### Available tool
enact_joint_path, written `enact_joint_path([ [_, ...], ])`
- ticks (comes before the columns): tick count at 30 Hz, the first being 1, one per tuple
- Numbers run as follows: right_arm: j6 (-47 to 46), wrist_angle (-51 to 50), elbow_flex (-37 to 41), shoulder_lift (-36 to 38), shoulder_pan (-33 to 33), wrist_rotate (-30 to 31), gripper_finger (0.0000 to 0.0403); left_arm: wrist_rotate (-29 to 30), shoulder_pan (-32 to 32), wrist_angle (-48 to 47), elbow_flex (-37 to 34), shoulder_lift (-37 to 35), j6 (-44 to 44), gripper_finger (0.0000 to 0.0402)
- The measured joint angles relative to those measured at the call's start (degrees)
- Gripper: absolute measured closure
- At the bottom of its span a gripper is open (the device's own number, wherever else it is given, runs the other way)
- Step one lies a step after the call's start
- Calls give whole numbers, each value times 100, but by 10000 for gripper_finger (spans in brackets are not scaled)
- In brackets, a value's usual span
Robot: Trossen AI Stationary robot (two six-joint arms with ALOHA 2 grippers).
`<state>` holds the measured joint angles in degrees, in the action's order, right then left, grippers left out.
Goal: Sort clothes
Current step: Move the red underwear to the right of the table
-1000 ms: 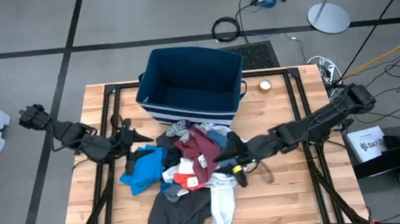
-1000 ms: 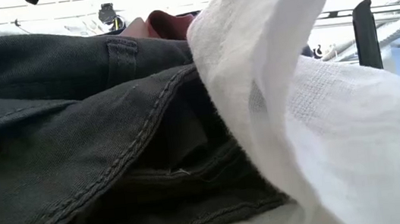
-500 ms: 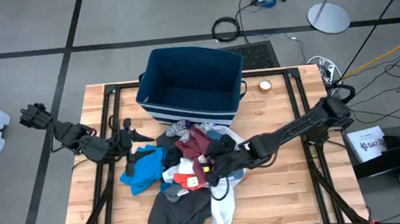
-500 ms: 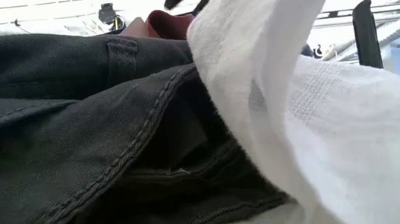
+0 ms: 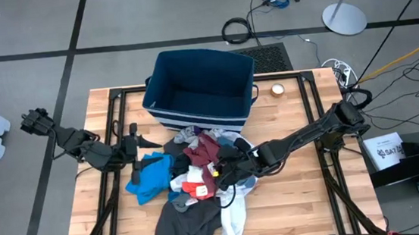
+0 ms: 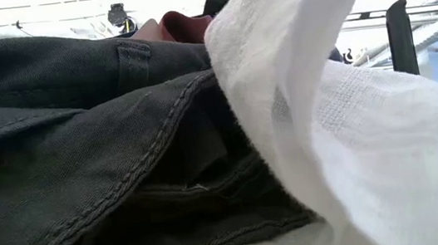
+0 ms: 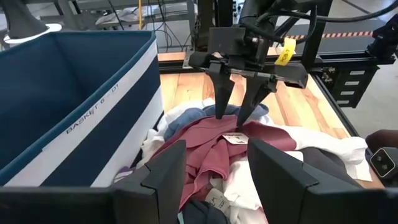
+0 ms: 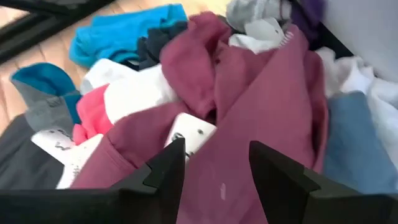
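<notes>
The clothes lie in a pile [image 5: 200, 183] on the wooden table, just in front of the dark blue bin [image 5: 195, 121]. A maroon top [image 5: 207, 154] lies on top of the pile. Around it are a bright blue top [image 5: 150, 180], a white garment [image 5: 233, 214], a dark grey one [image 5: 185, 226] and a red piece [image 5: 194, 189]. My right gripper [image 7: 231, 119] stands open over the maroon top [image 8: 261, 106], pointing down, with a white label [image 8: 189, 134] between its fingers. My left gripper [image 5: 149, 143] waits open at the pile's left side. In the low view, dark grey cloth [image 6: 81, 156] and white cloth [image 6: 355, 139] fill the picture. My right gripper comes at the maroon top from above, slanting from the table's right. Its open fingertips [image 7: 219, 114] reach the cloth's surface beside the white label [image 7: 235, 138]. Whether they touch the cloth, I cannot tell.
The bin [image 7: 74, 106] stands open at the table's far middle. A small round roll [image 5: 277, 90] lies to the right of the bin. Black frame rails [image 5: 312, 116] run along both sides of the table. Bare wood shows to the right of the pile.
My right gripper has moved toward the table's left and down onto the pile, and has tipped to point more steeply down, rolling as it went. For the last half second it has nearly kept still. The clothes lie as before.
</notes>
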<state>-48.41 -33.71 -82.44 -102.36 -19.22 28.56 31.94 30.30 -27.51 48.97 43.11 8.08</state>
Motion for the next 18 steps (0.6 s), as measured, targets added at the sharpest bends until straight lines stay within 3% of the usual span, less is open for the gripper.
enact_joint_path([
  [13,-67,-36,-50,-385,0,-187,238,-17,0,0,2,0,60,220],
  [18,-172,-176,-50,-421,14,-141,288,-17,0,-1,4,0,58,220],
])
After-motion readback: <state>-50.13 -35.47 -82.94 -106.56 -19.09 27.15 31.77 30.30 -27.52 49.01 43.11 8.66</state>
